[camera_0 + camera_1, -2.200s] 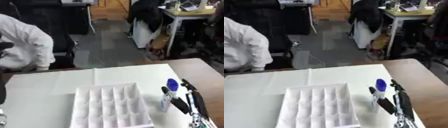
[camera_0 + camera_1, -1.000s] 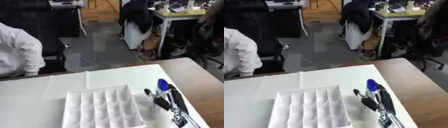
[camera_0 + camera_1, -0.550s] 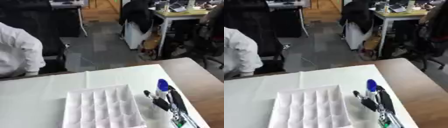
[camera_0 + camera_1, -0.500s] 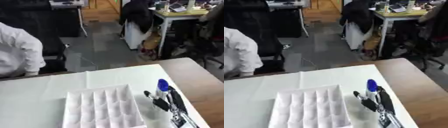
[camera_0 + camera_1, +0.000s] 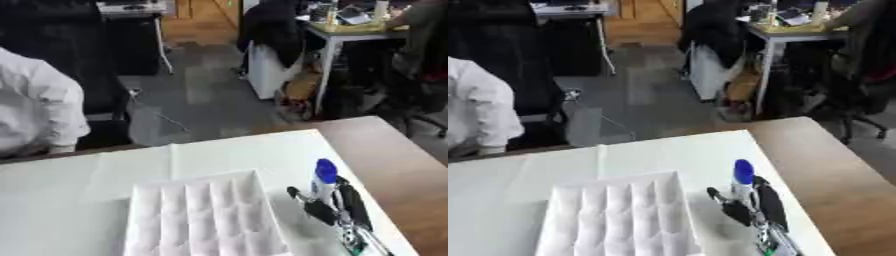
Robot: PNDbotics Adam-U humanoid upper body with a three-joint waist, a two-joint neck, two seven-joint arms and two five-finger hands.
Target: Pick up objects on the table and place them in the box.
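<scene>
Bottle with blue cap beside my right hand [image 5: 337,207], fingers open. Box [image 5: 199,216] just beside. Bottle tall, may tip over cell walls.

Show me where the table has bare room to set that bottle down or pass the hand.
Bare white cover lies left of the box and beyond its far wall, up to the table edge. The brown strip on the right is bare too. It is crowded between the box's right wall and the right hand, which is beside the blue-capped bottle.
</scene>
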